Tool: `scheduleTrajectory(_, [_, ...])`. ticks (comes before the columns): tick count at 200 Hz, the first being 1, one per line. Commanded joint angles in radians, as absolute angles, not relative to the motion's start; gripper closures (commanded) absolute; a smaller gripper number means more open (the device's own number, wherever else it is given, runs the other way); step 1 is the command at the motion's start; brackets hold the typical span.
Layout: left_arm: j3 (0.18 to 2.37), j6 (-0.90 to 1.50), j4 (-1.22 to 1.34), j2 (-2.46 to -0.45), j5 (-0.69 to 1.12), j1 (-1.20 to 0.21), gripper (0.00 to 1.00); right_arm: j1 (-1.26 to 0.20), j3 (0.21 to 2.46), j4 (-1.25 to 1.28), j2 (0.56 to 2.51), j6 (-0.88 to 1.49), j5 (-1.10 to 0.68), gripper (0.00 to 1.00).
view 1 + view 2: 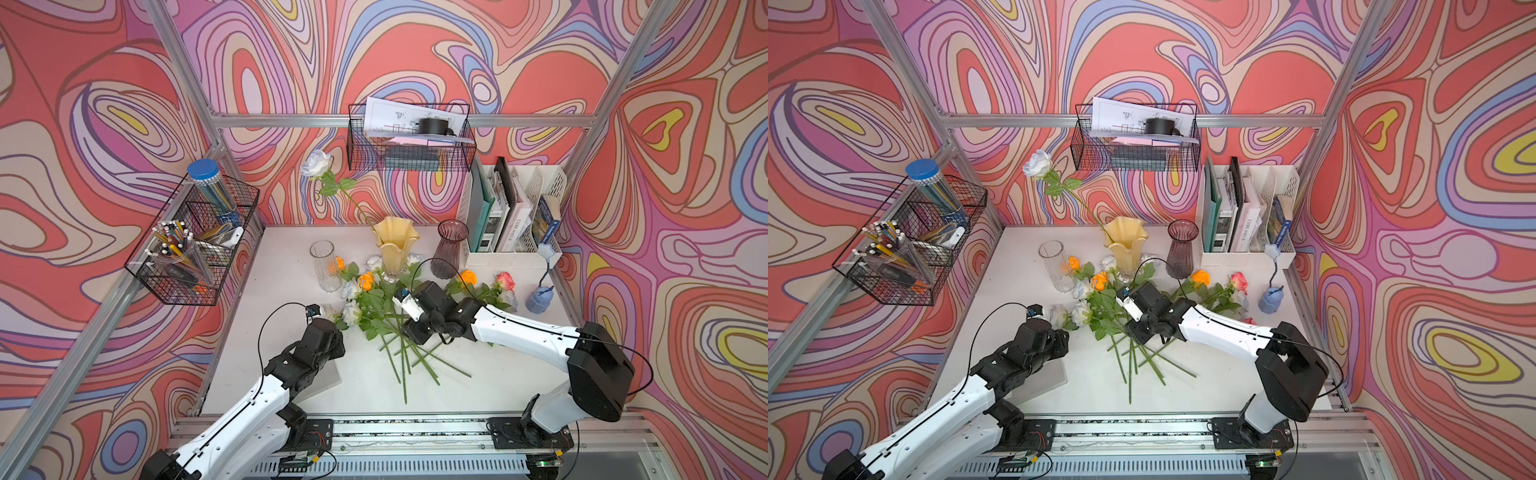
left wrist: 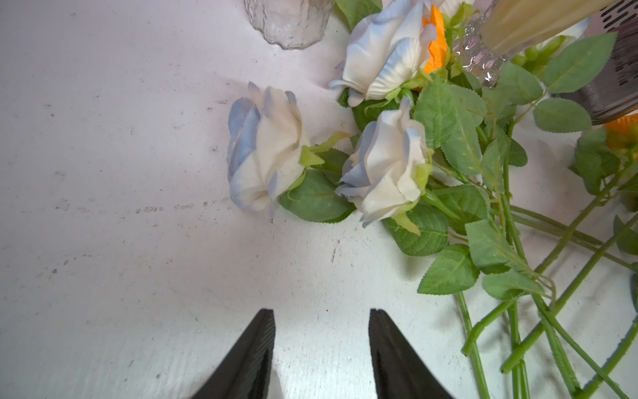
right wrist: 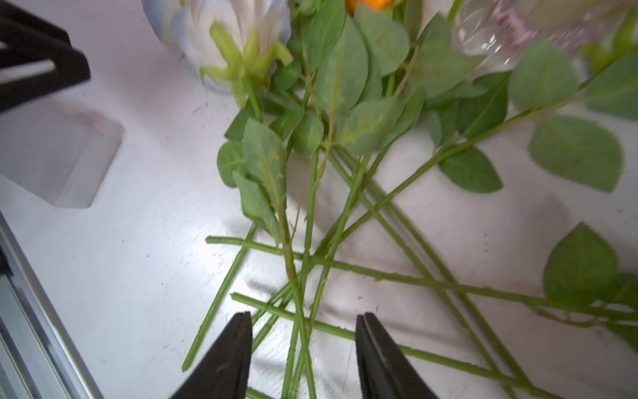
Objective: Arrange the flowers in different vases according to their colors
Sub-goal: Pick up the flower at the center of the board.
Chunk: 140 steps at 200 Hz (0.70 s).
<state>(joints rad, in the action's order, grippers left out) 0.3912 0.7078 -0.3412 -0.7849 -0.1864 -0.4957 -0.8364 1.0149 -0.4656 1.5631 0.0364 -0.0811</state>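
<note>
- While both top views hide the jaws, the left wrist view shows the left gripper [image 2: 321, 311] parted and empty, near white-blue roses [image 2: 266, 152] lying on the table [image 2: 103, 207].
- Right wrist view — right gripper [image 3: 303, 314] parted, straddling crossed stems [image 3: 345, 267], unclamped.
- Both top views alone — lone rose [image 1: 318, 163] leaning in the creamy yellow vase [image 1: 395, 245].

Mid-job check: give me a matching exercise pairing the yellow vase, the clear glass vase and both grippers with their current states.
Things:
1. creamy yellow vase
2. clear ribbed glass vase
3. left gripper
4. right gripper

States:
a. open, astride crossed green stems
b. holds one white rose
c. open above bare table
d. empty

Pairs: 1-b, 2-d, 3-c, 4-a
</note>
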Motion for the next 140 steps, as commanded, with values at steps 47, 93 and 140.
scheduleTrajectory(47, [0.362,0.721,-0.343,-0.772,-0.190,-0.490,0.49,-0.844,0.965,-0.455,1.574,0.083,-0.064,0.57])
scheduleTrajectory(93, [0.353,0.725,-0.347,-0.758,-0.188,-0.490,0.49,-0.844,0.997,-0.427,1.643,0.079,-0.047,0.59])
scheduleTrajectory(140, [0.350,0.726,-0.341,-0.761,-0.181,-0.490,0.49,-0.844,1.025,-0.394,1.699,0.079,-0.060,0.65])
